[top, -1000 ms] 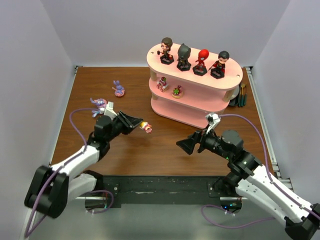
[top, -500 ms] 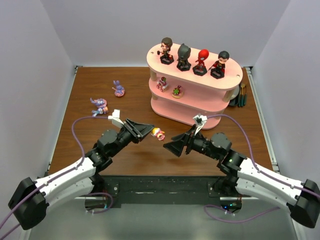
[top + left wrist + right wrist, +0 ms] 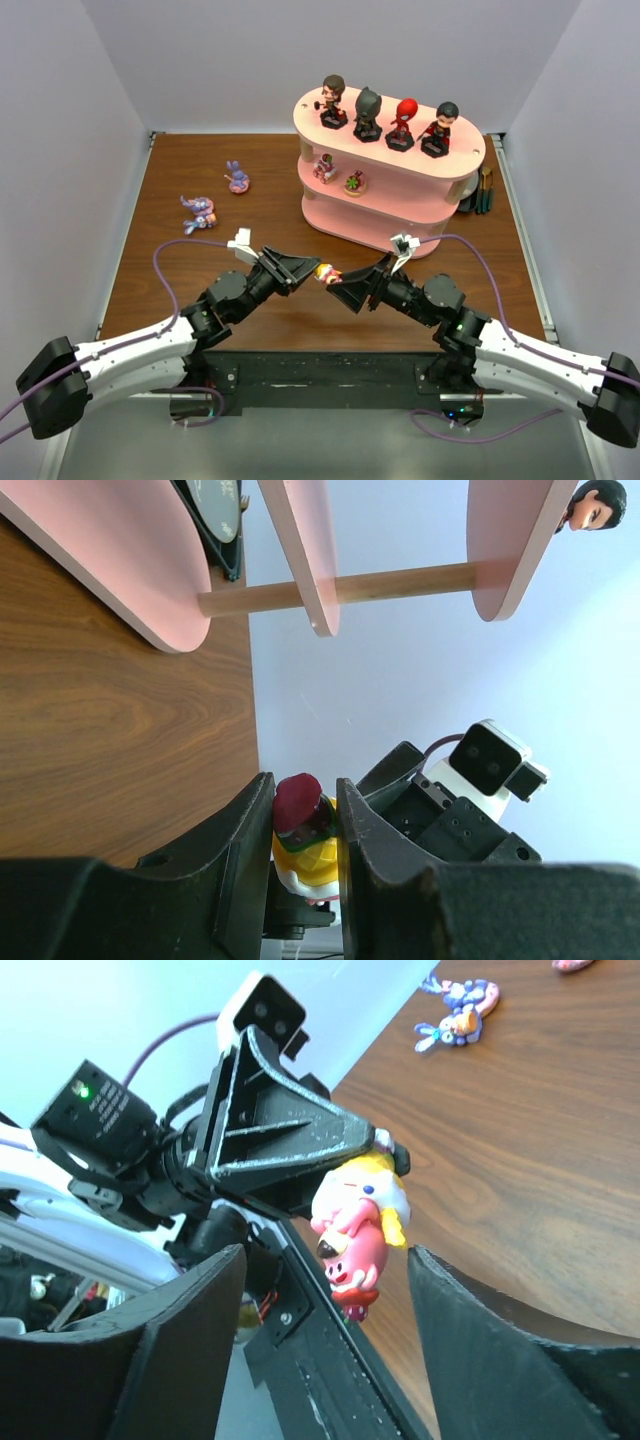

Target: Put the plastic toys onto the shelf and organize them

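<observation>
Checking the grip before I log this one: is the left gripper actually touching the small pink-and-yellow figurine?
Touching. The left wrist view shows the figurine clamped in the left gripper, with both jaws pressed against its sides and no gap showing.

**Three cameras, one shared middle**

Top camera is sitting high behind the near edge, looking down and forward over the whole worktop, with the shelf at the back, just right of centre. Left wrist camera is riding rolled sideways just behind the left claw, facing the shelf's end and the right wrist camera. That one is looking out close through the right claw, straight back at the left unit. All three are sharing the pink-and-yellow figurine at centre.
</observation>
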Robot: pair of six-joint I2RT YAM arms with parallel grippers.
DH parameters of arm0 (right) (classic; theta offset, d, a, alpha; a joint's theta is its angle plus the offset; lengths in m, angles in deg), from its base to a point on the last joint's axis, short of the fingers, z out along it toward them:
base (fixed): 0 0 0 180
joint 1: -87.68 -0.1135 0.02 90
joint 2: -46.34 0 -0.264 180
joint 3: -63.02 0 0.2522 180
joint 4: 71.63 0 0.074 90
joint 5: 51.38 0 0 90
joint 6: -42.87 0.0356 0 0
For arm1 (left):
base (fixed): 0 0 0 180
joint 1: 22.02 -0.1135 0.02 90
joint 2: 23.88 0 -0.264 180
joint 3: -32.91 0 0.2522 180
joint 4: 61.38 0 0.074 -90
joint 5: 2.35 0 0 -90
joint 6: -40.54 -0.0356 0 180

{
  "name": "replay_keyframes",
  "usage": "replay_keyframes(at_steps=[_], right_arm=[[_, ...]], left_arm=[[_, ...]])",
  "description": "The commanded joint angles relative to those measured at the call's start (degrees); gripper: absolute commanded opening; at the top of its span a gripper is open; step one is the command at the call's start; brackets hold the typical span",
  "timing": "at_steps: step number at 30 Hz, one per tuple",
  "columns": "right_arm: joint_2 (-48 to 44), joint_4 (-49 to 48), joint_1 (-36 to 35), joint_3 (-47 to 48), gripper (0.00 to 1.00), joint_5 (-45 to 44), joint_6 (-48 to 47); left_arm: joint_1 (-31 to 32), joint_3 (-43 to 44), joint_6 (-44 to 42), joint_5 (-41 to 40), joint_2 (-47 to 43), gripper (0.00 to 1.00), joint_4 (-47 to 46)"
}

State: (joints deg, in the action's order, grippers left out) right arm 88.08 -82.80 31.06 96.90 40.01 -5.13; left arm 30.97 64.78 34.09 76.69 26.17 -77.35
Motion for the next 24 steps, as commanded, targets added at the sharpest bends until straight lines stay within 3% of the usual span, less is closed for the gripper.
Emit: replay_keyframes(at_steps=[1,9,13,15,17,18,20,21,24], right_arm=[[-0.3,-2.3,-0.2,-0.1,0.62,-1.8,0.4],[-0.1,-3.1,-0.4,-0.8,0.37,-1.7,0.8],[-1.0,-2.3,-0.3,-1.0,0.09,-2.2,0.5],[-1.7,-1.4,-0.3,-1.0,0.00,-2.5,0.4],[-3.0,0.1,-0.3,-0.9,0.00,-3.1,-0.1],[-3.5,1.0,-0.4,-0.8,0.00,-3.5,-0.7],[-5.4,5.0,-0.3,0.4,0.00,-4.0,-1.6],[-6.1,6.9,-0.3,1.1,0.00,-4.6,-2.9],[-8.2,16.8,-0.3,4.6,0.00,-6.0,-5.9]], left_arm=[[1.4,0.8,0.8,-3.6,0.7,0.00,-6.0],[3.7,0.6,-0.1,-6.9,1.5,0.00,-9.5],[4.1,0.0,-0.4,-7.4,1.7,0.00,-10.5],[4.2,-0.3,-0.8,-7.3,1.6,0.00,-11.3],[4.2,-0.8,-2.7,-6.7,1.4,0.12,-11.9],[4.2,-1.1,-3.7,-6.3,1.3,0.27,-12.0],[4.2,-1.5,-7.3,-5.7,0.2,0.44,-10.9],[4.2,-1.9,-9.0,-5.0,-0.5,0.58,-10.3],[4.1,-1.1,-18.6,-5.0,-4.4,0.78,-3.9]])
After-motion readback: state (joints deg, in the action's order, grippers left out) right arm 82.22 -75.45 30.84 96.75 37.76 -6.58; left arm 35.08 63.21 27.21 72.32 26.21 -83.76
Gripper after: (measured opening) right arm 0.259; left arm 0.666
